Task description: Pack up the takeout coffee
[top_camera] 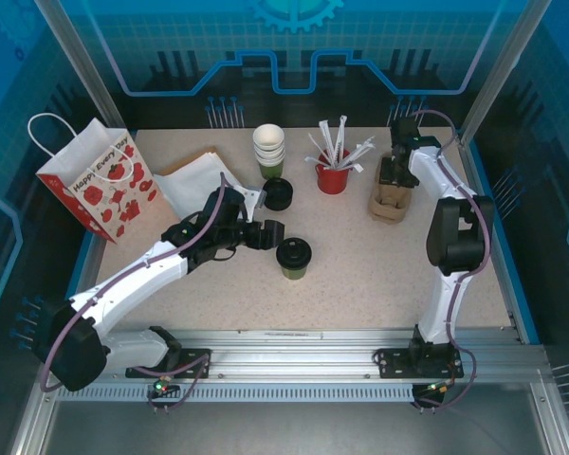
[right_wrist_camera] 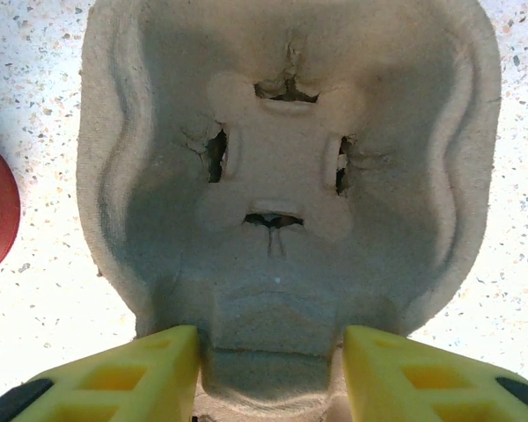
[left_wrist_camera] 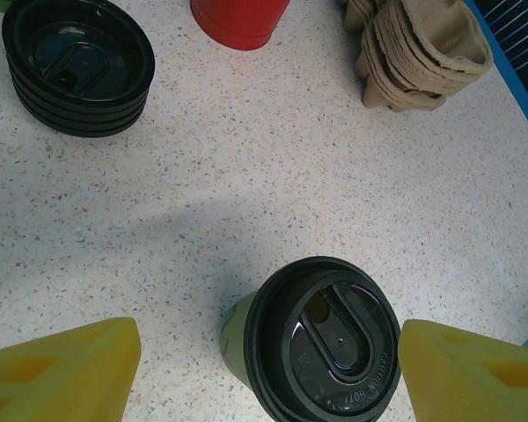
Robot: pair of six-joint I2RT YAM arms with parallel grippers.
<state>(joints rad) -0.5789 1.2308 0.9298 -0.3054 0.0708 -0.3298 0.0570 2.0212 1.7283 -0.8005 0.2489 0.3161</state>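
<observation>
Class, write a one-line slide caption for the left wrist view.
Open left gripper lined up on the takeout coffee, stack of lids and red cup beyond.

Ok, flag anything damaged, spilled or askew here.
The pulp cup carrier at the right tool has ragged, torn slits around its centre cross. Otherwise nothing stands out: the lidded coffee stands upright, with no spill around it.

- The paper bag with red flowers, standing at my far left, carries slanted lettering that I read as "Happy Every Day".
- The black lid of the takeout coffee has small raised letters near its edge: "CAUTION HOT".
</observation>
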